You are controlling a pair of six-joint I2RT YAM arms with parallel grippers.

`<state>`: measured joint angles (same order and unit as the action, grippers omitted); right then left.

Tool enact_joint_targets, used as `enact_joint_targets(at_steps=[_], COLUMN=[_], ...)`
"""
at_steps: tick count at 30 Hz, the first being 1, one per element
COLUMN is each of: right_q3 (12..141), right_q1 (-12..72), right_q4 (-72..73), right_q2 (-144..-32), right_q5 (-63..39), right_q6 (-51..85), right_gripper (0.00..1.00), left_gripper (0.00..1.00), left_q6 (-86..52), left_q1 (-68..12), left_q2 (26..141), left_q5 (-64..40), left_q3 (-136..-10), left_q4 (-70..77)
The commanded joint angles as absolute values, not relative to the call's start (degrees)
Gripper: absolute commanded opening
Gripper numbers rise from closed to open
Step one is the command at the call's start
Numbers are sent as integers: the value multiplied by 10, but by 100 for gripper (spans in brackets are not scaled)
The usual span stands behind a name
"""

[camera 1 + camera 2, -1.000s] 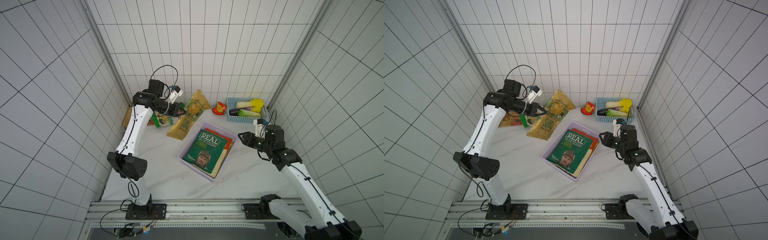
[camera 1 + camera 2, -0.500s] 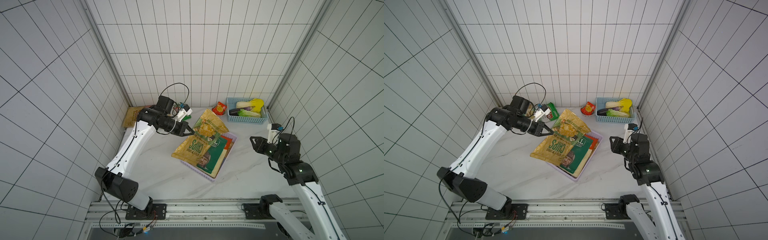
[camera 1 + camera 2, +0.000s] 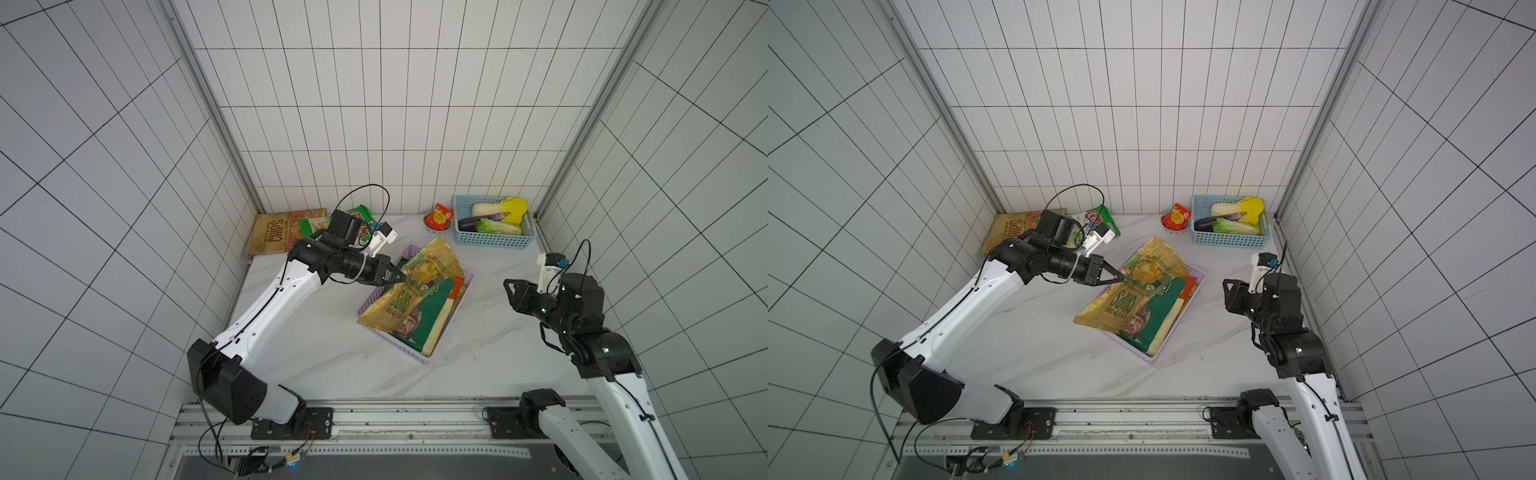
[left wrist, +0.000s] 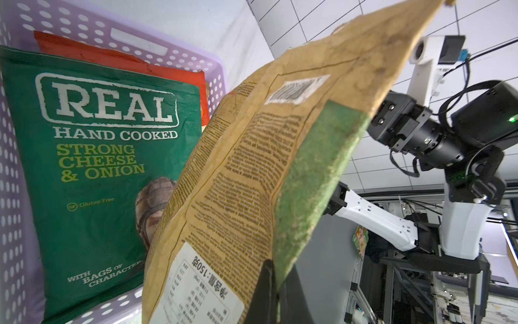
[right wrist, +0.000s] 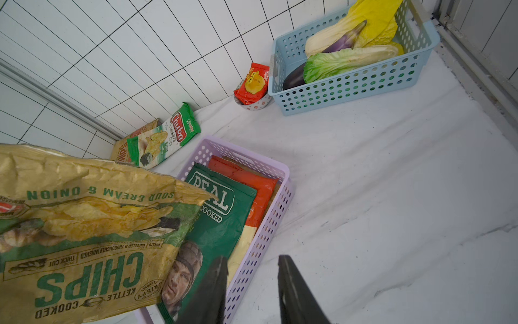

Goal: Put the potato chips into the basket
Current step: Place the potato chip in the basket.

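Up front by the rail (image 3: 415, 415), both arm bases are bolted down, with the white marble table (image 3: 332, 357) beyond.

Right gripper (image 3: 508, 286) hovers above the table on the right side, apart from the lilac basket (image 3: 451, 318), and points toward it. The wrist view shows its jaws partway apart with nothing between them.

The basket sits mid-table, set diagonally. Inside it the dark green REAL bag (image 4: 98, 140) lies flat on top, with an orange-red bag (image 5: 252, 190) under it and a cream bag (image 5: 248, 238) lower still.

Left gripper (image 3: 1120, 277) is stretched out to the basket's far-left side. Its jaws are pinched tight on the edge of the held CHIPS bag (image 3: 415, 286), a tan sour cream & onion one. That bag hangs tilted over the basket, print side up. It hides the REAL lettering in both top views, and its lower corner overhangs the basket's left rim. Can't tell whether it touches the bags below.

In the far left corner, the corner CHIPS bag (image 3: 272, 232) leans on the wall with a green-white cassava bag (image 5: 165, 137) in front of it. Both are outside the basket.

Along the far wall, a small red-orange packet (image 3: 438, 216) sits in a paper cup (image 5: 253, 105). It is just beside a light blue basket (image 3: 490, 243) holding cabbages (image 5: 350, 59) and an eggplant (image 5: 294, 78).
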<state>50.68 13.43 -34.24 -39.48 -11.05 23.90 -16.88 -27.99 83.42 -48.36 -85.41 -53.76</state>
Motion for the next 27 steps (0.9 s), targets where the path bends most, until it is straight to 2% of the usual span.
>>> enact_joint_targets(at_steps=[1, 16, 27], right_q3=[497, 503, 501], right_q1=[127, 126, 126], right_q4=[-348, -349, -350], right_q2=[-393, -398, -399], right_q5=[-99, -104, -104], right_q6=[229, 225, 224], right_gripper=[34, 35, 34], left_gripper=[0, 0, 0], left_q6=[-250, -393, -438], left_q1=[-282, -315, -323], left_q2=[821, 826, 839], left_q5=[-534, -558, -571], left_q3=[-852, -758, -730], left_q4=[-460, -343, -337])
